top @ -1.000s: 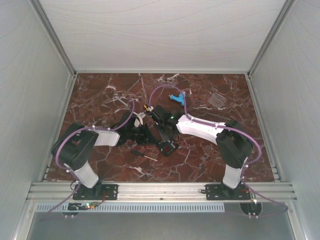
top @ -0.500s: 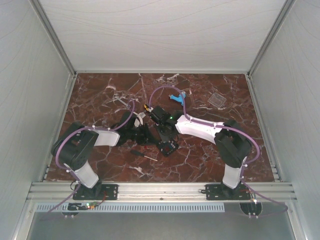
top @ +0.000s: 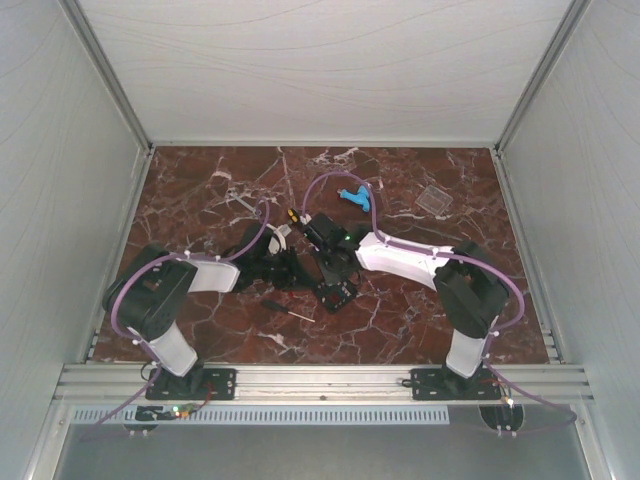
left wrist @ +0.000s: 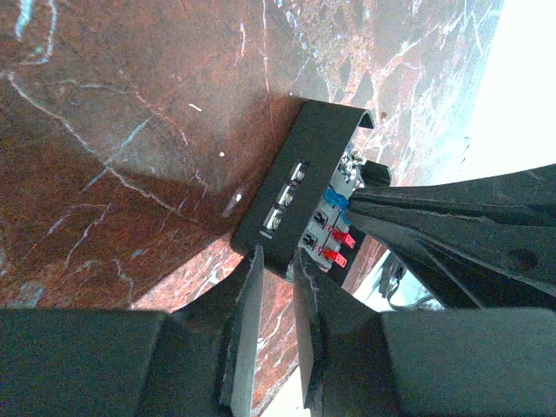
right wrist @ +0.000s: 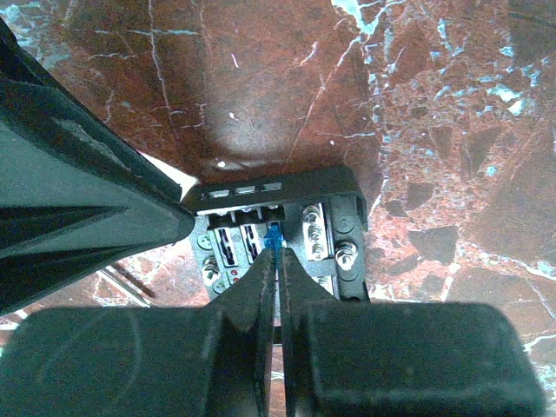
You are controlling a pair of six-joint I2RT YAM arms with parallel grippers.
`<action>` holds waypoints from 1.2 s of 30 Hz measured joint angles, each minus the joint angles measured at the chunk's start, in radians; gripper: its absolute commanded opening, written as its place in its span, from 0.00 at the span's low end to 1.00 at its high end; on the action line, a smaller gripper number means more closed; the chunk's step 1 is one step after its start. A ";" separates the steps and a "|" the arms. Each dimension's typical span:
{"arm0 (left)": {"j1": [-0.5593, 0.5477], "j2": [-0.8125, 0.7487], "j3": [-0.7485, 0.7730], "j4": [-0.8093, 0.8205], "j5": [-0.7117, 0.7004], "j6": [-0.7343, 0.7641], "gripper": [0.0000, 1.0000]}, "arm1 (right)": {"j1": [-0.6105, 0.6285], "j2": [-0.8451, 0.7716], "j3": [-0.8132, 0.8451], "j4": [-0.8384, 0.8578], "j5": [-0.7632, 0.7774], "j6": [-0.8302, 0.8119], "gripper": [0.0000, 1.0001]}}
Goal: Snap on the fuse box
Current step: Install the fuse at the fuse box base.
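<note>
1. The small square black plastic fuse box (right wrist: 287,184) sits open-topped on the red-brown marble table (top: 200,200), near its middle, between the two arms, with red and blue bits and metal screws showing inside.
2. The right gripper (right wrist: 278,252) comes down onto the box from above. Its fingers are drawn almost together, and they seem to pinch a small blue fuse (right wrist: 274,233) in the middle of the box, though the tips hide the contact.
3. The left gripper (left wrist: 276,261) is at the box's side, set narrow, with the lower edge of the box's black wall clamped between its two fingers.
4. The clear square plastic cover (top: 434,198) lies flat, well apart, toward the far right of the table.
5. A light-blue plastic piece (top: 353,197) lies beyond the right arm's wrist.
6. A thin black-handled screwdriver (top: 283,309) lies just beside the box, on its near left
</note>
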State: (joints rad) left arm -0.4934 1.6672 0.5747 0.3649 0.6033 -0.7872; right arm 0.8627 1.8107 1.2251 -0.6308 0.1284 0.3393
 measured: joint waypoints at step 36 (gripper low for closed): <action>0.000 -0.017 0.010 -0.040 -0.013 0.032 0.30 | -0.075 -0.127 -0.048 -0.013 -0.101 -0.033 0.25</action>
State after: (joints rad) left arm -0.4938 1.6505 0.5850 0.3248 0.5900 -0.7555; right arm 0.7876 1.6836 1.1774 -0.6441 0.0277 0.3061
